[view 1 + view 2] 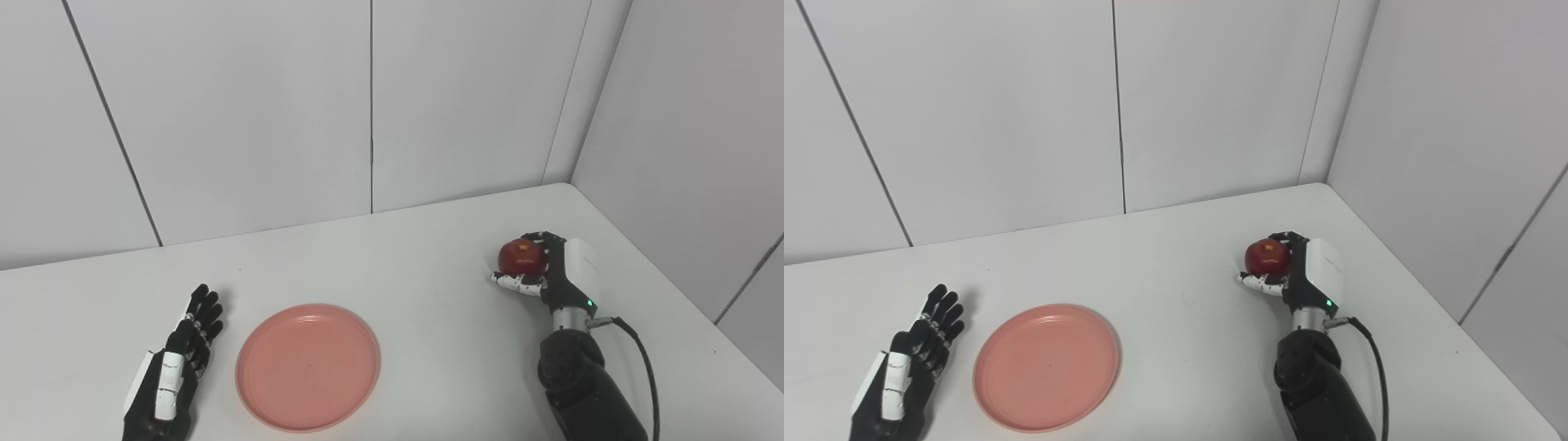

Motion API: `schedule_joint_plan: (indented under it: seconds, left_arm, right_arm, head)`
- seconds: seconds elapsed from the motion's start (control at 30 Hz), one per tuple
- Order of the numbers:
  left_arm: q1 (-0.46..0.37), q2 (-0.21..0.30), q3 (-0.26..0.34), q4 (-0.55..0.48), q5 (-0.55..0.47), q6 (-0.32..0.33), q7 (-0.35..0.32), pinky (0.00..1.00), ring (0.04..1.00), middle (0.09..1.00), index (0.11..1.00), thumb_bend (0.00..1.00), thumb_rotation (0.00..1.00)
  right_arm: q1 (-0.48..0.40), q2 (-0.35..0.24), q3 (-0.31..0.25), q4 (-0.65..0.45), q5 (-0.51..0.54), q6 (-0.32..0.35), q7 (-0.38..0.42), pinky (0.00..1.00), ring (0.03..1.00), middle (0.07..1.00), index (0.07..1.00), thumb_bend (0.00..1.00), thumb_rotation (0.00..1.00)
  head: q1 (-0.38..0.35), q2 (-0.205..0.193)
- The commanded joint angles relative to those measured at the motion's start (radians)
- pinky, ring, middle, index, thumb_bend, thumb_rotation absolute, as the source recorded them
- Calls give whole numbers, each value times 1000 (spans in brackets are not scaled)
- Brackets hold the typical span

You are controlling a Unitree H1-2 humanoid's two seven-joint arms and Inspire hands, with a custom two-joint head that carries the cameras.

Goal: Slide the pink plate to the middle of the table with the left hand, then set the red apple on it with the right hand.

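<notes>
- The left hand (pixel 174 361) is lying at the near left of the table (pixel 429 257), fingers stretched out, apart and holding nothing. It is sitting just beside the pink plate (pixel 307 366) without touching its rim.
- The pink plate is resting flat, left of the table's centre line and close to the near edge; the slide looks finished or nearly so, though its spot is a little short of true middle.
- Bare table is stretching between the plate and the right side, so the fruit is well apart from where it belongs.
- The red apple (pixel 522 257) is sitting inside the right hand (pixel 551 269), towards the far right of the table. The dark fingers (pixel 542 236) are curling over its far side and top while the thumb is passing beneath its near side, so the hand is gripping the apple.
- Whether the apple is lifting clear of the table or resting on it is hard to tell from this angle.
- Risks, as I am judging them: the grasp is covering only part of a smooth, round fruit, so it could be rolling out during the leftward carry; a release from too high could be sending it bouncing off the shallow plate; and the waiting left hand, so close to the rim, could be nudging the plate.
</notes>
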Motion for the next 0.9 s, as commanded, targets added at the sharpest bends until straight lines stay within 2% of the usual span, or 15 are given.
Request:
schedule_joint_plan:
  seconds: [0.0,0.17,0.4,0.87]
  left_arm:
    - [19,-10,-5,25,-14,-22,-12,1000,1000,1000,1000,771,1000]
    - [23,-13,-9,15,-2,-22,-4,1000,1000,1000,1000,770,1000]
    - [30,-26,-19,10,-1,-34,-3,1000,1000,1000,1000,755,1000]
    - [46,-65,-37,8,70,-39,44,1000,1000,1000,1000,832,1000]
  right_arm:
    - [-31,-20,-3,-31,-6,-67,-38,365,396,486,544,511,0]
    - [-23,-14,4,-99,-11,-61,-21,376,403,489,539,512,0]
    - [-1,-12,49,-228,-20,-83,18,416,416,492,534,513,0]
    - [35,12,143,-441,-61,-107,129,424,426,505,517,514,0]
  head:
    - [7,1]
    - [32,3]
    - [116,14]
    - [262,25]
